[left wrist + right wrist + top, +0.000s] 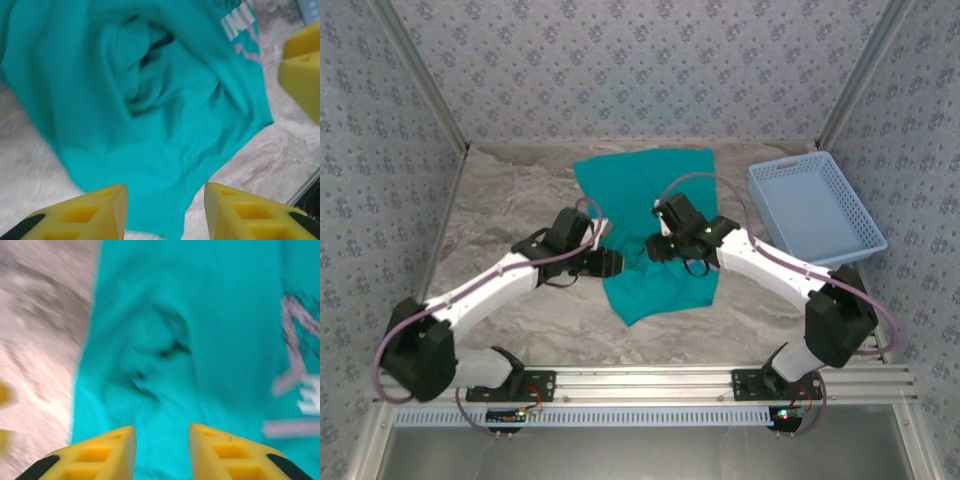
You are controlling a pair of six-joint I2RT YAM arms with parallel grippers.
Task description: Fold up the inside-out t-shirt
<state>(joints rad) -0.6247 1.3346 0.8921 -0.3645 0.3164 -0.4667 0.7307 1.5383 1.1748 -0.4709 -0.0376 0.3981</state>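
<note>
The inside-out t-shirt (650, 200) is teal and lies partly folded in the middle of the table, narrowing to a point at the near end. My left gripper (612, 262) hovers at its left edge. In the left wrist view that gripper (165, 192) is open, with rumpled teal cloth (150, 100) below the gap. My right gripper (656, 248) is over the shirt's middle. In the right wrist view it (162, 432) stands open above creased cloth (150, 360), beside pale lettering (300, 390). Nothing sits between either pair of fingers.
A light blue mesh basket (815, 210) stands at the right of the marbled table (500, 210). The two grippers are close together over the shirt; the right gripper's yellow fingers (300, 65) show at the left wrist view's right edge. Patterned walls enclose three sides.
</note>
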